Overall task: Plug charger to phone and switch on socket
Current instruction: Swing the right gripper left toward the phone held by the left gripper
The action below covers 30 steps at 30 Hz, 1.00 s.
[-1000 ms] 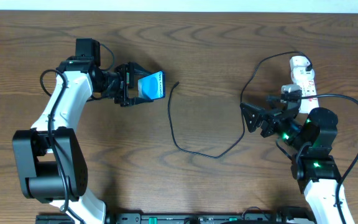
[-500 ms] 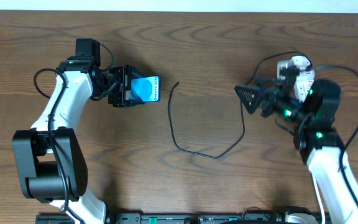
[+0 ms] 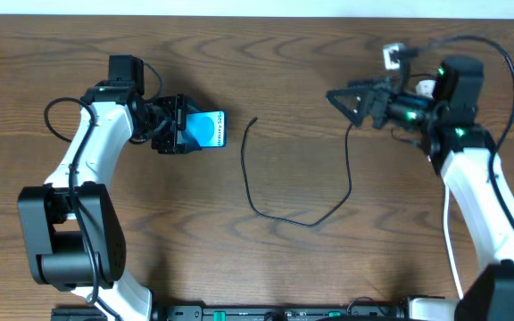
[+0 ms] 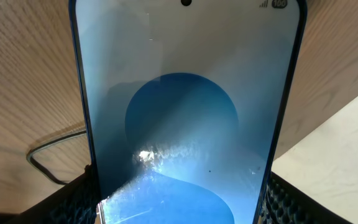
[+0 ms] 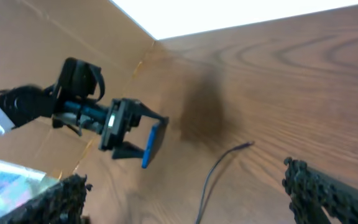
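A small rectangular smartphone (image 3: 209, 130), its bright blue-cyan screen showing a round pattern, is clamped by its long edges in the left gripper (image 3: 190, 130). It sits just left of a long thin black charger cable (image 3: 309, 225), which loops across the brown wooden table (image 3: 78, 267). The right gripper (image 3: 341, 105), right of the cable, gapes wide and empty.

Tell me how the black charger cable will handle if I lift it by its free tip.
Likely floppy: the charger lies in a loose curved loop on the table, so the rest should sag and trail. Probably light, being so thin. The small plug tip may swivel in a grip.
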### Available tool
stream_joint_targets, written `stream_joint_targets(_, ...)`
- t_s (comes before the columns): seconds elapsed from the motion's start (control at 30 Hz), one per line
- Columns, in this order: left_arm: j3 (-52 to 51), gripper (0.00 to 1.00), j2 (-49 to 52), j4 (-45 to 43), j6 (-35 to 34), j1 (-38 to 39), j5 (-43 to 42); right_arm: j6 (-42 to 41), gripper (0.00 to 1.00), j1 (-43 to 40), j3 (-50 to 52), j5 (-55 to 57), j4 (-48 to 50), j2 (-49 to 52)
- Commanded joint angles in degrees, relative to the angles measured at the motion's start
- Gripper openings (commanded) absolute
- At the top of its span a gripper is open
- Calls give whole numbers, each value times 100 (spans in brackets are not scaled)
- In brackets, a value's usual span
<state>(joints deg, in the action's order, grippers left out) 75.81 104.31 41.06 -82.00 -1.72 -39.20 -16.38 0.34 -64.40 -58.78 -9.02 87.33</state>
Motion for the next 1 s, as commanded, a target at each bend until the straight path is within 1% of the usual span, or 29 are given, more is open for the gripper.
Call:
stream_joint_targets(0.0,103,56,-133,0,120,-20,-13,433,99,348,-597,-177,-317,396)
stream_joint_targets(0.13,103,56,-133,0,120,-20,-15,595,99,686,-1102,-138,-778,881)
stream_joint_targets(0.27,103,56,-133,0,120,-20,-15,579,99,962,-1145,-179,-737,1123)
stream_joint_targets(0.37,103,56,-133,4,140,-17,33,562,99,1082,-1143,223,-769,1202)
stream_joint_targets(0.5,103,56,-133,2,229,48,240,26,99,1222,-1143,485,-625,1311)
stream_joint_targets(0.57,103,57,-133,2,229,96,415,7,99,1353,-1143,629,-616,1397)
stream_joint_targets(0.6,103,57,-133,2,227,127,531,-83,91,1475,-1143,872,-658,1456)
stream_joint_targets(0.7,103,56,-133,2,227,188,752,-509,84,1742,-1143,1504,-708,1565)
stream_joint_targets(0.87,103,56,-133,0,223,302,1108,-1001,74,2251,-1143,2367,-645,1694)
stream_joint_targets(0.97,103,56,-133,-2,216,321,1187,-1182,72,2514,-1143,2723,-603,1698)
